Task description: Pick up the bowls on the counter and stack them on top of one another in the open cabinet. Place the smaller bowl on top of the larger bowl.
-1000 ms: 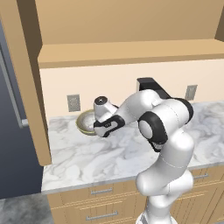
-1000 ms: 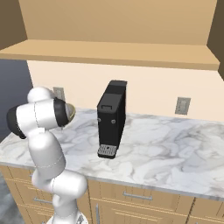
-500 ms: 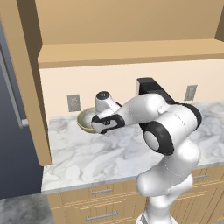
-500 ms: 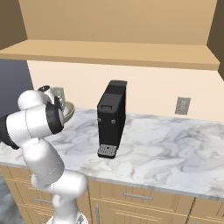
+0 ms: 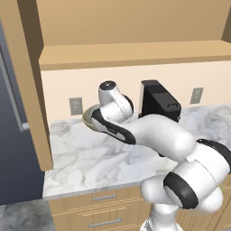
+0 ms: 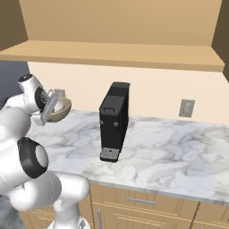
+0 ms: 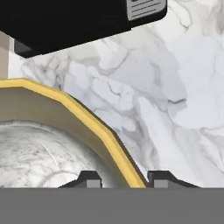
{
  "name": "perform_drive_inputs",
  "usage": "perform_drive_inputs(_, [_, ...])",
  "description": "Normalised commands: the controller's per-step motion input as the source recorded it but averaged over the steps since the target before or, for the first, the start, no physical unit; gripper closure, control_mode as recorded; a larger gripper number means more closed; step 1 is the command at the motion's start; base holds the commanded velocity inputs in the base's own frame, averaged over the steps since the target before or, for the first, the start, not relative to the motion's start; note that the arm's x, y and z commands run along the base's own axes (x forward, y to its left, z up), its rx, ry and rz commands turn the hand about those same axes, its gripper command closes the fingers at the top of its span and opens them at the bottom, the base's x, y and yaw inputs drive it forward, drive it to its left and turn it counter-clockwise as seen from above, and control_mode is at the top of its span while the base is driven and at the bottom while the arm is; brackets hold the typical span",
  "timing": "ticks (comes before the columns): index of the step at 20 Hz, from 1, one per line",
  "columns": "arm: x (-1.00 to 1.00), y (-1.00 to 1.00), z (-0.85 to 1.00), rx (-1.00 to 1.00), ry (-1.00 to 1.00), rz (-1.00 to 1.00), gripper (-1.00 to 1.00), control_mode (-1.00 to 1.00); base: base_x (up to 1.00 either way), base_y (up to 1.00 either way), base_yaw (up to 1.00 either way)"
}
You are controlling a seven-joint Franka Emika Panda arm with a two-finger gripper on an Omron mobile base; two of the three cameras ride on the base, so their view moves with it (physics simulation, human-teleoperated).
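Bowl (image 6: 60, 110) now lifted; rim gripped

From the left base view my own arm covers most of the larger bowl (image 5: 90, 118); I get just a sliver of its rim. In the hand view the bowl (image 7: 57, 131) runs off the left edge and the grey band cuts it below, but I can tell that the jaws straddle the rim. The coffee machine (image 7: 78, 19) is cropped at the top.
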Motion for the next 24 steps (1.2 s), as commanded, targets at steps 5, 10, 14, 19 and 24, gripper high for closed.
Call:
perform_drive_inputs(5, [-0.97,0.0,1.0,0.0,0.0,-0.14,1.0,-1.0,0.0,0.0,0.0])
perform_drive_inputs(10, [-1.0,0.0,0.87,0.0,0.0,-0.13,1.0,-1.0,0.0,0.0,0.0])
perform_drive_inputs(14, [-0.84,0.0,0.75,0.01,-0.04,-0.08,1.0,-1.0,0.0,0.0,0.0])
perform_drive_inputs(19, [-0.64,0.0,0.76,0.0,-0.11,-0.03,1.0,-1.0,0.0,0.0,0.0])
perform_drive_inputs(24, [-0.46,-0.08,0.85,0.0,-0.11,-0.01,1.0,-1.0,0.0,0.0,0.0])
